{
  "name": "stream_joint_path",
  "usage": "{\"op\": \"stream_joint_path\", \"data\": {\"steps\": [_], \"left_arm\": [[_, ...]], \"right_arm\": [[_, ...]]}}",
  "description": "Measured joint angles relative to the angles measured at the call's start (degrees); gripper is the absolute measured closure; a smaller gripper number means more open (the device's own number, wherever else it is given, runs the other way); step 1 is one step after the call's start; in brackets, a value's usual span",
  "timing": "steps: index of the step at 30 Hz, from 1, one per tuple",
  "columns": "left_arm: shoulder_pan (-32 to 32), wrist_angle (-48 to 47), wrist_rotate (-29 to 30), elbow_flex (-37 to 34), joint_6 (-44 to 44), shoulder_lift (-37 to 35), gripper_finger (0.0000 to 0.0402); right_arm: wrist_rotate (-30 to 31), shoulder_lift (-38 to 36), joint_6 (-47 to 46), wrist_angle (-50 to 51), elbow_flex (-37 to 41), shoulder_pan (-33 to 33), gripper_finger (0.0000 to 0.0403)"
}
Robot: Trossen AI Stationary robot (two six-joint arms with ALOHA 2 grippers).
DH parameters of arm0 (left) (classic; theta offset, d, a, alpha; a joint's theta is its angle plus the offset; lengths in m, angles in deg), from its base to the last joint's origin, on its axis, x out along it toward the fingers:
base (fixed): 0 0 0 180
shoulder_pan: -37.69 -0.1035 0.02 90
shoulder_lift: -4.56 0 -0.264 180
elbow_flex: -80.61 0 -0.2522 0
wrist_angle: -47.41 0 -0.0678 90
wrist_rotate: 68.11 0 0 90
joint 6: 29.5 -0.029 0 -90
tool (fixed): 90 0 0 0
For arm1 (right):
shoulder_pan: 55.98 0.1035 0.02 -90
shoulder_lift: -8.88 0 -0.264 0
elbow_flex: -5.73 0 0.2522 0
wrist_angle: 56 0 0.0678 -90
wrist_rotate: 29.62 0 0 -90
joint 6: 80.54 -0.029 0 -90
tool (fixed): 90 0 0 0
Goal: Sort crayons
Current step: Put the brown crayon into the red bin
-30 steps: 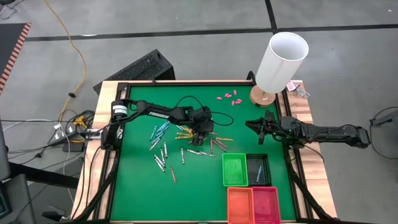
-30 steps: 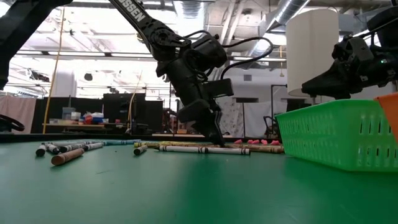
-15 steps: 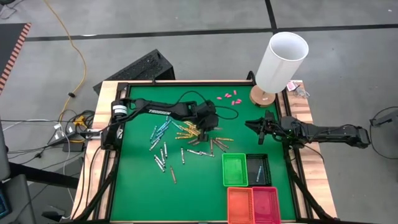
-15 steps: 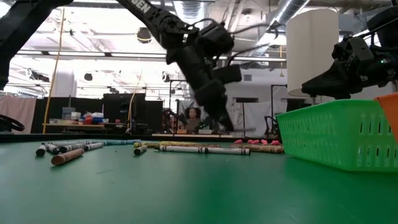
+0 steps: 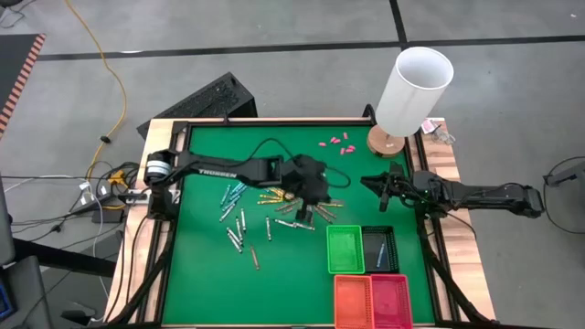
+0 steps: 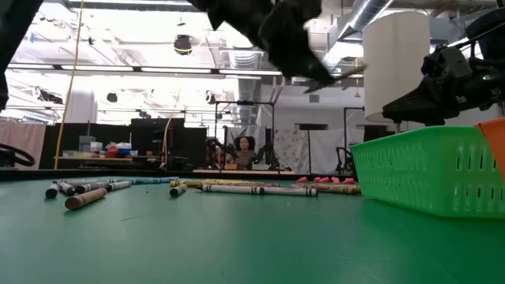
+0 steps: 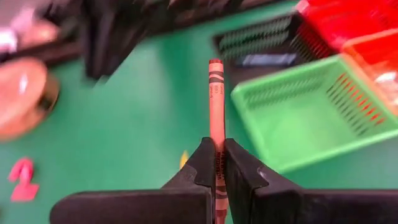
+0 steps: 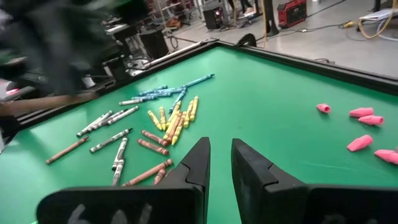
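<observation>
Green felt table [image 5: 196, 265] with a wood rim, grey floor around it; low view shows a workshop behind with a person far back. White cylinder [image 5: 413, 89] at upper right of the high view, several pink bits [image 5: 336, 143] near it. Four bins at lower right: green bin [image 5: 345, 249], black bin [image 5: 379, 248] with a bluish stick inside, orange bin [image 5: 351, 300], red bin [image 5: 391, 300]. Crayons [image 5: 239, 217] scattered mid-table, too many to count. My left gripper [image 7: 217, 163] is clamped on one brownish-red crayon [image 7: 215, 99], lifted above the pile. My right gripper [image 8: 221, 158] hangs at right, jaws slightly apart, holding nothing.
</observation>
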Motion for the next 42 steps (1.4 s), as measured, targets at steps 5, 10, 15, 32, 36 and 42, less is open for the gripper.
{"op": "stream_joint_path", "data": {"steps": [5,10,15,32,36,42], "left_arm": [[4.9,7.36,1.41,0.0,-1.91,0.0,0.0401],[7.23,15.61,1.55,-0.02,-1.71,0.03,0.0401],[7.36,21.86,0.27,-0.01,0.65,1.2,0.0401],[11.35,16.32,-11.63,21.34,-2.29,20.54,0.0401],[12.46,14.63,-13.7,27.3,-3.61,25.13,0.0401],[13.48,14.77,-15.98,34.55,-5.96,29.14,0.0401]], "right_arm": [[0.17,0.02,-0.49,-0.03,0.0,0.0,0.0335],[0.27,0.0,-0.58,-0.03,0.0,0.0,0.0335],[0.32,0.02,-0.92,-0.04,0.0,0.0,0.0335],[0.54,0.83,-1.95,-0.07,0.0,0.0,0.0335],[0.5,0.82,-1.95,-0.04,0.0,0.0,0.0335],[0.47,0.83,-1.95,-0.02,0.0,0.0,0.0335]]}}
